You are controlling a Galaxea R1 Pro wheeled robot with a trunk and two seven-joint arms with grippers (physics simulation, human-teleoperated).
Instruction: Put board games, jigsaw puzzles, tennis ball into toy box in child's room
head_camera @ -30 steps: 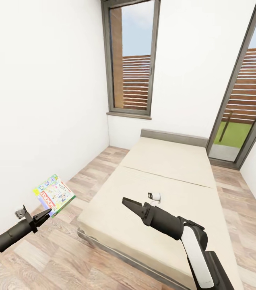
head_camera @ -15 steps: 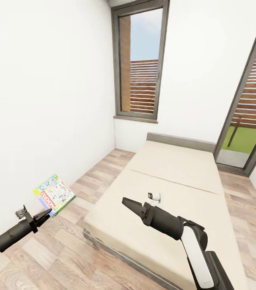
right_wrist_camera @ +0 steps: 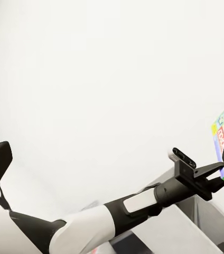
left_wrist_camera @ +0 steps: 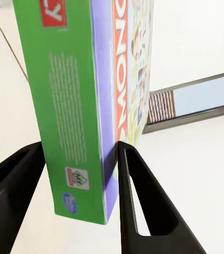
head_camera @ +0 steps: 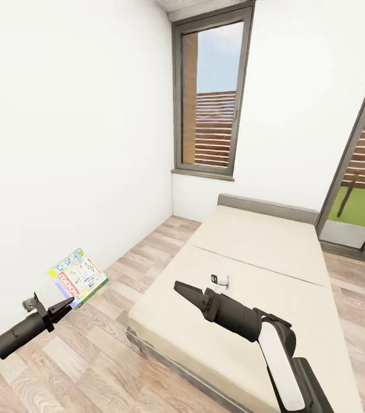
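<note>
From the head camera, the left gripper point(head_camera: 62, 308) is pinching a board game point(head_camera: 77, 277) at eight o'clock, beside the bed point(head_camera: 251, 298); the right gripper point(head_camera: 181, 288) is wide open, carrying nothing. At the left wrist, both fingers point(left_wrist_camera: 138, 201) are clamping the box. This looks like the carrying step; next, finding the toy box.

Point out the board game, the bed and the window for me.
board game point(head_camera: 77, 277), head view, its colourful front cover.
bed point(head_camera: 251, 269), head view, bare middle of the mattress.
window point(head_camera: 214, 97), head view, the glass pane.
</note>
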